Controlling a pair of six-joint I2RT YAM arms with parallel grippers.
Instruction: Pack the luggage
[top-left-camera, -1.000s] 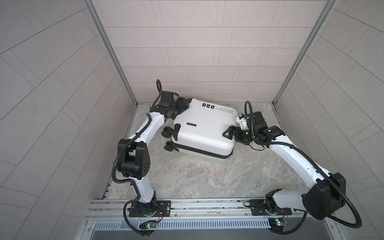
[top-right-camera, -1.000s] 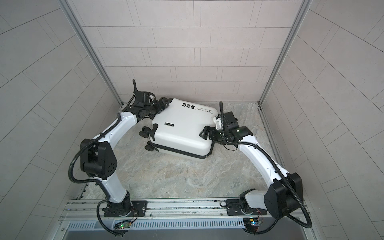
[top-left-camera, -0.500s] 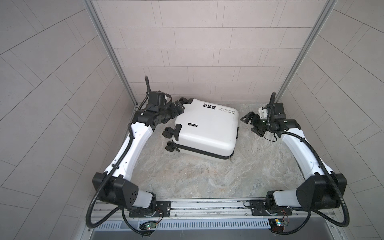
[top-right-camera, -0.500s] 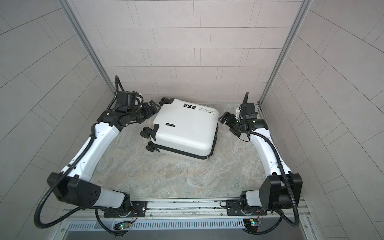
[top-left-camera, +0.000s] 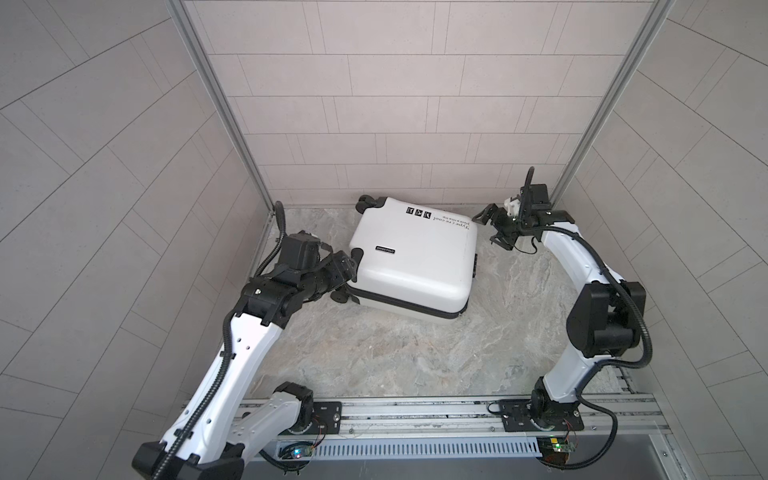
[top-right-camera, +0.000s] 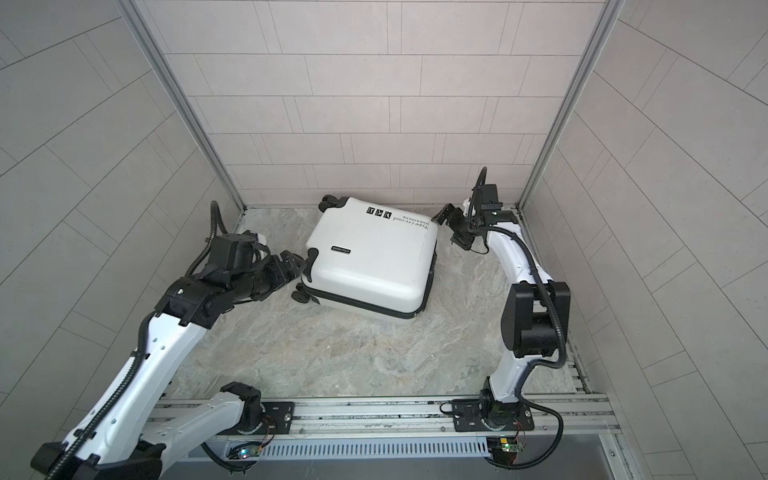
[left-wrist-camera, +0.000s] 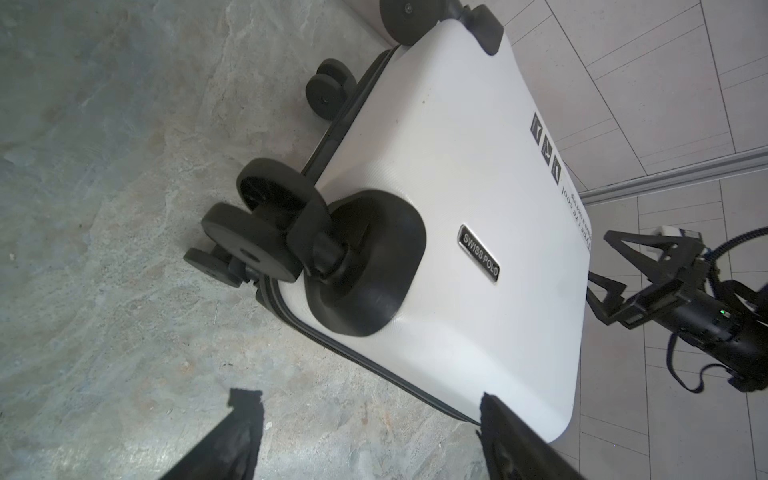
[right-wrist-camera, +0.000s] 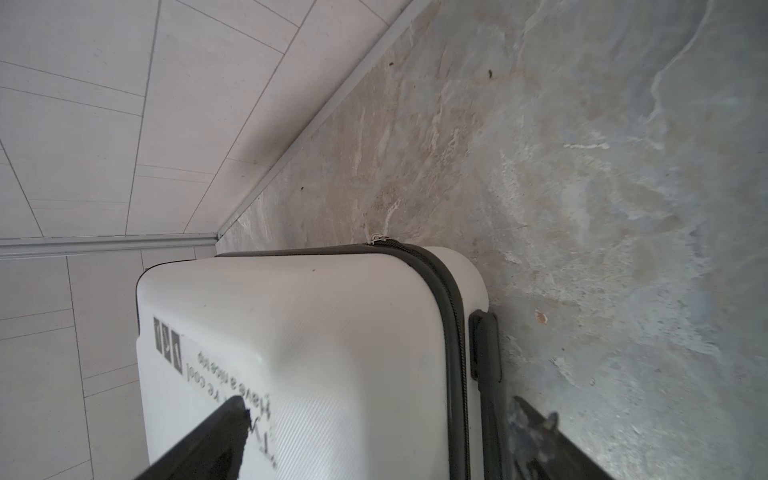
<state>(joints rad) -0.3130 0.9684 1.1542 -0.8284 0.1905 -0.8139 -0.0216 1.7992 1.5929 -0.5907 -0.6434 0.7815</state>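
luggage (top-left-camera: 411, 257) farther from right end effector (top-left-camera: 487, 229)

The white luggage (right-wrist-camera: 332, 353) fills the lower left of the frame, a black zip seam (right-wrist-camera: 451, 316) and black side handle (right-wrist-camera: 484, 349) running along its right edge. The right tool (right-wrist-camera: 378, 403) gapes wide at the bottom edge, one finger (right-wrist-camera: 216, 440) over the printed text (right-wrist-camera: 232, 374), the other over the marbled table (right-wrist-camera: 602, 187). Tiled wall (right-wrist-camera: 104, 104) takes the upper left.
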